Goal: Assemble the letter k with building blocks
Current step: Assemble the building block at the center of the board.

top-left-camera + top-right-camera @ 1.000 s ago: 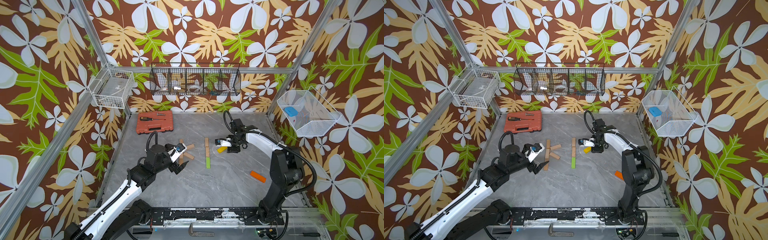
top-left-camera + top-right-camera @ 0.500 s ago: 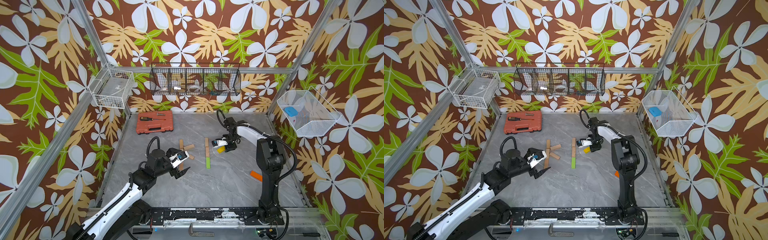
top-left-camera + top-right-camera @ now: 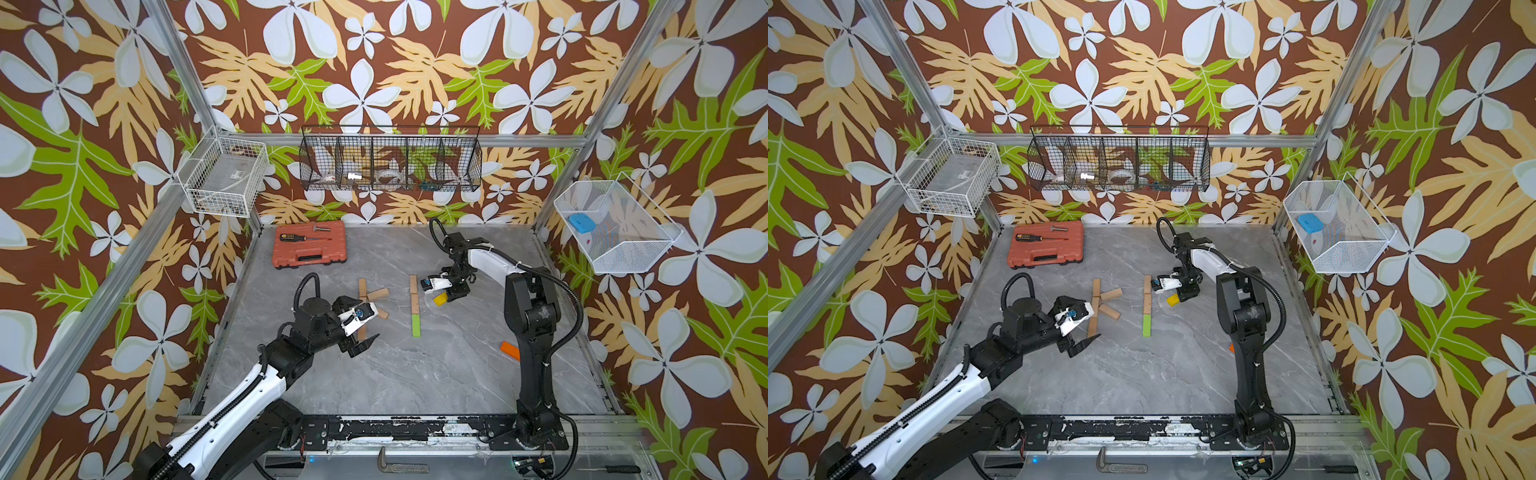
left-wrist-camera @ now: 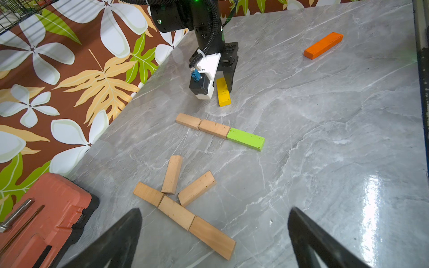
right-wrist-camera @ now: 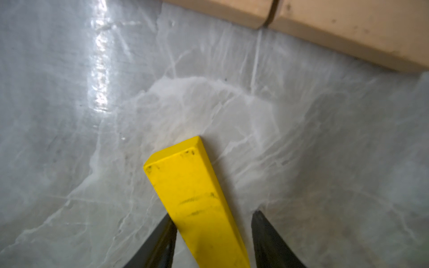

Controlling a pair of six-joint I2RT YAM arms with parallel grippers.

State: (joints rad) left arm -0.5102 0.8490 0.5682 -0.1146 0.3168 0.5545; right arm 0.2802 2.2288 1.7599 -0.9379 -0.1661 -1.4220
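Between right gripper (image 5: 212, 234) and plank column (image 3: 414, 293), bare marble (image 5: 209, 104).

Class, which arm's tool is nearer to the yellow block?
Right. The right tool straddles the yellow block; the left tool hangs open to the left of the green-ended row, over the wooden blocks.

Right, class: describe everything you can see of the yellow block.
The yellow block is a flat painted plank with dark scuffs on its top face. It sits between the right gripper jaws; one finger touches its side, a gap shows at the other. It points toward the wood-and-green column, apart from it. It rests on the table.
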